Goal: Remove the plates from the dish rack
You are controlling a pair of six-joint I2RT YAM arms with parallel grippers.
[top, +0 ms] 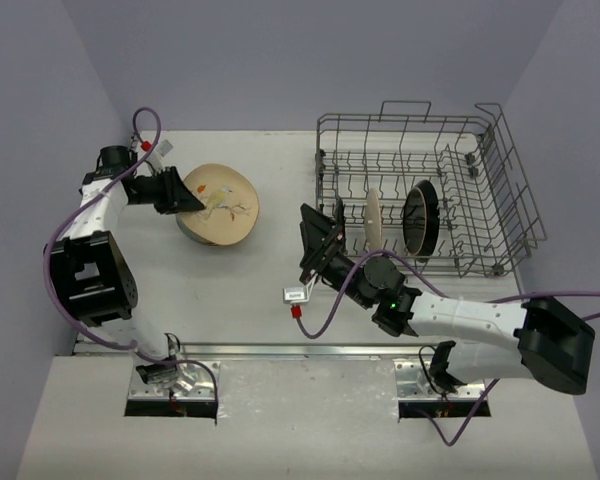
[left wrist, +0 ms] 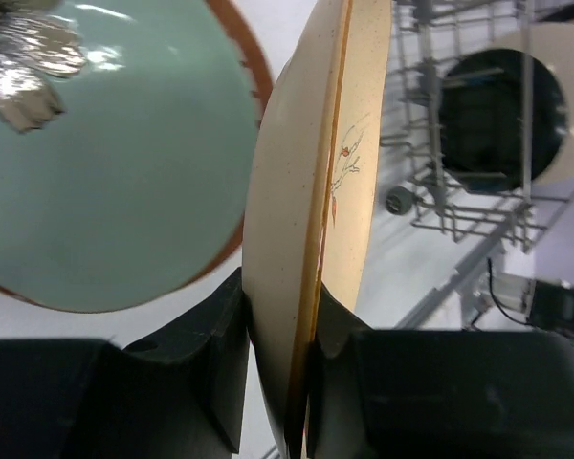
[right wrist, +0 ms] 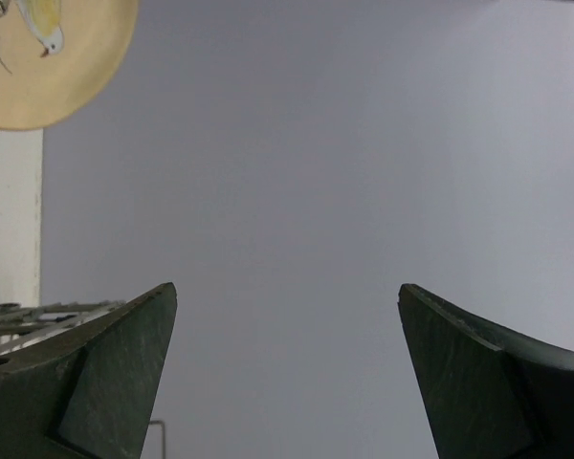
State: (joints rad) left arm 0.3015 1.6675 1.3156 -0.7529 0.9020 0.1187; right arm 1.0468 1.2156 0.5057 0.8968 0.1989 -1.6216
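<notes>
A round cream bird-motif plate (top: pixel 220 205) is pinched at its rim by the left gripper (left wrist: pixel 279 325) over a pale green plate (left wrist: pixel 105 172) on the white table (top: pixel 260 290). An upright cream plate (top: pixel 373 218) and black plates (top: pixel 420 218) are held in the grey wire dish rack (top: pixel 410 118), beside which the right gripper (right wrist: pixel 287 316) is held with fingers spread. The table is enclosed by pale lilac walls (top: pixel 280 60).

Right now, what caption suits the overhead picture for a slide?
Left tool grips a cream bird-motif plate; right tool hovers open beside the dish rack holding upright plates.
</notes>
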